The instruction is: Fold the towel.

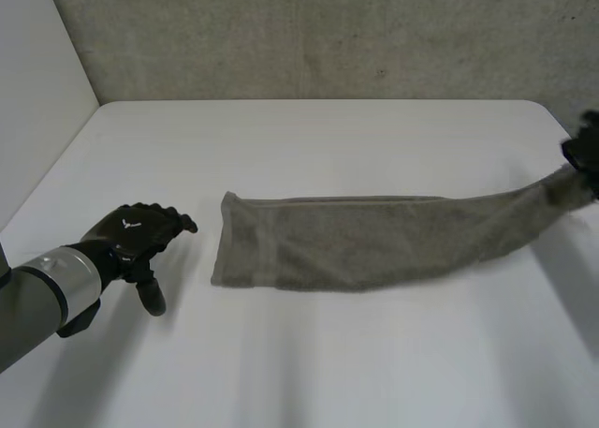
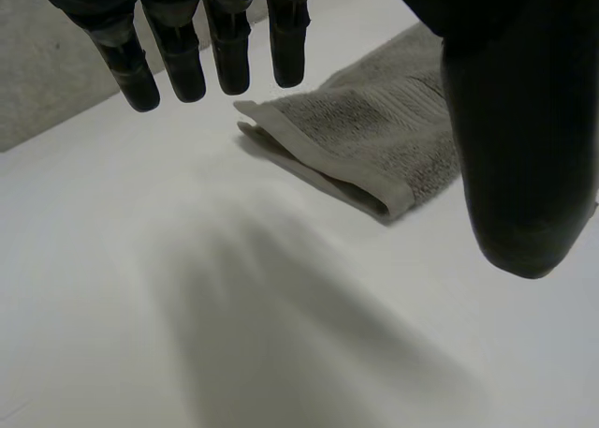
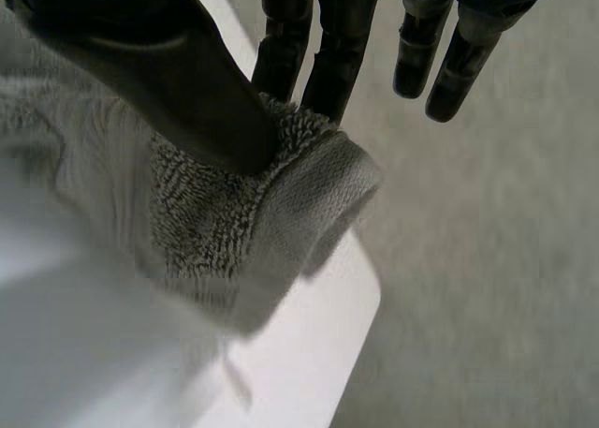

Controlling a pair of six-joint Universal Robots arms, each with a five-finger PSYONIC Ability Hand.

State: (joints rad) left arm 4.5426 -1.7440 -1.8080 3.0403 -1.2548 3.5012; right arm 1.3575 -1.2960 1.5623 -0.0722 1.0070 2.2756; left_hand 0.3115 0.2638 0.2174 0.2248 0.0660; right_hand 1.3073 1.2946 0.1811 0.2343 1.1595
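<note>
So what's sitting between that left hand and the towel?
Nothing: only bare white table lies between the left hand and the near end of the towel, clearest in the head view.

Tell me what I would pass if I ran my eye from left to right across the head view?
left arm → left hand, open above the table → towel, stretched out long → right hand, pinching the towel's far end
</note>
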